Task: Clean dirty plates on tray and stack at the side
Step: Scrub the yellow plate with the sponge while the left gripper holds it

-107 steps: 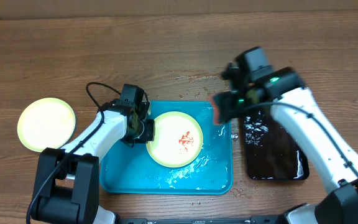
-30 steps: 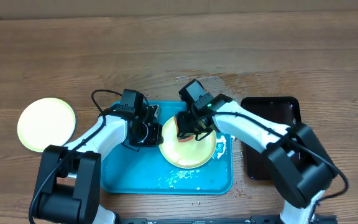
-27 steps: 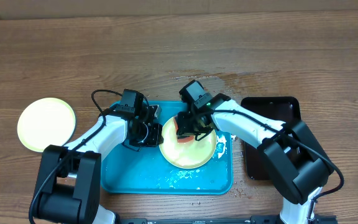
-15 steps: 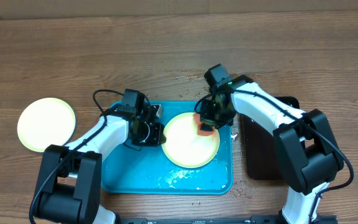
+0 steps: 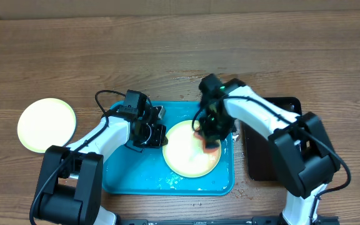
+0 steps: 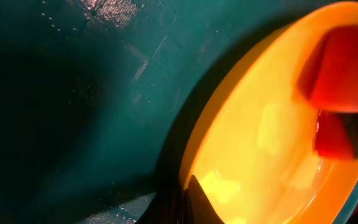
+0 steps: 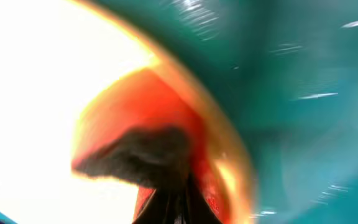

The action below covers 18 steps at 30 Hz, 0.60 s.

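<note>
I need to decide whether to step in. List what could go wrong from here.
1. The left gripper pinches only the left rim of the plate; pressure from the sponge, held in the right gripper, might twist the plate loose.
2. The sponge sits near the plate's right edge; a further push might slide it off onto the wet tray and splash.

Overhead evenly lit and sharp, wrist views blurred, dim, glare-blown
</note>
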Motion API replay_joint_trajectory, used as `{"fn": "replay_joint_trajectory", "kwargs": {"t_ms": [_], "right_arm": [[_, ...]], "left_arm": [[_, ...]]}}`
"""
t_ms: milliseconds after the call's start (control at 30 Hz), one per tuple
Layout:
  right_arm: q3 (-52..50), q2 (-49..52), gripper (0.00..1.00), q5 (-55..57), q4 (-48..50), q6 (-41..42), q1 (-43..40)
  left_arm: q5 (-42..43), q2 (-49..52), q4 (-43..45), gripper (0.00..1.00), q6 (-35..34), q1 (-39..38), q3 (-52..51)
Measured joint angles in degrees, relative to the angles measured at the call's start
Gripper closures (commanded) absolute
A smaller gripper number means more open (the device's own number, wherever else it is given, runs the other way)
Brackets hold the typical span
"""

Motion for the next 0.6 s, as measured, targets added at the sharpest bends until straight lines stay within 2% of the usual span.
{"fn": "replay_joint_trajectory", "kwargs": {"t_ms": [267, 467, 600], "right_arm": [[-0.2, 1.2, 0.96, -14.5, 3.8, -6.7, 4.9], [-0.3, 1.4, 0.96, -21.7, 8.9, -3.1, 4.7], [-0.3, 1.4, 0.96, -20.8, 6.4, -0.5, 4.6]], "left_arm": [[-0.4, 0.0, 0.0, 0.96, 0.0, 0.0, 0.0], [-0.4, 0.0, 0.2, 0.96, -0.4, 0.1, -0.4], [-0.4, 0.0, 0.2, 0.96, -0.7, 0.1, -0.4]]}}
